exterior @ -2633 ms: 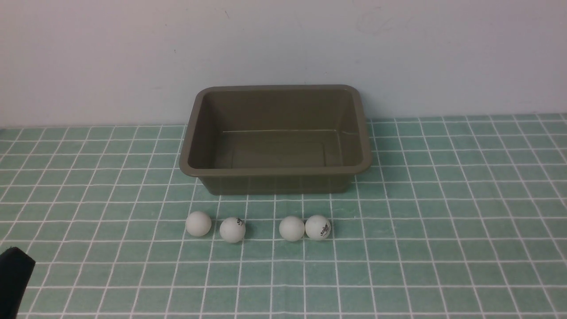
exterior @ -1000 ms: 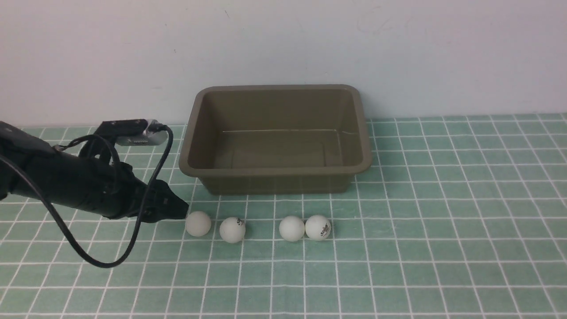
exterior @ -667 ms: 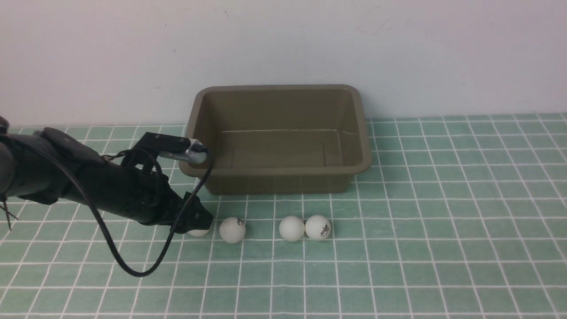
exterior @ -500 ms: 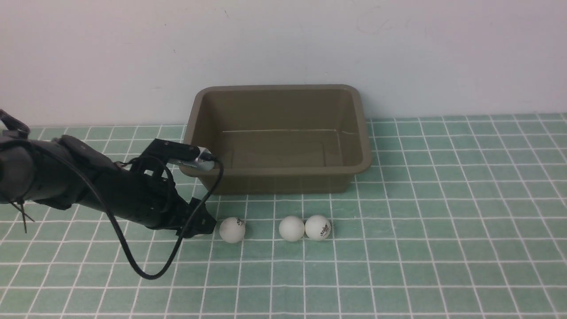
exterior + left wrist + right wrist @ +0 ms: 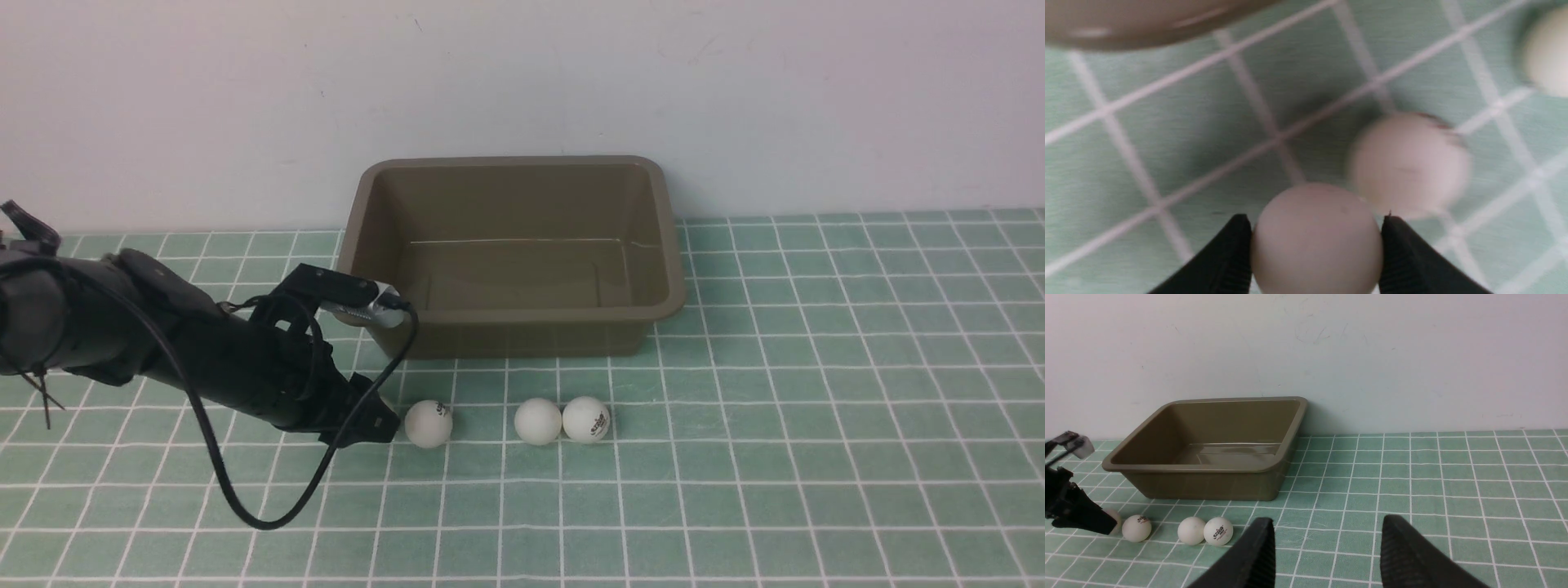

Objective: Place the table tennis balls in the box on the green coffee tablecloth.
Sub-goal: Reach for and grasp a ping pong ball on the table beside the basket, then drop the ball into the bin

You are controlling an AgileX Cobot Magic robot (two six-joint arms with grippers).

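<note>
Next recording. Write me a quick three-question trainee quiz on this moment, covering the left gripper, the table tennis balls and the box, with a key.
1. Pick one. Which ball is pinched by the left gripper? A) the leftmost ball of the row B) the rightmost one C) a middle one
2. True or false: the box already holds a ball.
3. Fill in: ___ balls lie free on the green tablecloth, in front of the box.
Key: 1 A; 2 false; 3 three.
</note>
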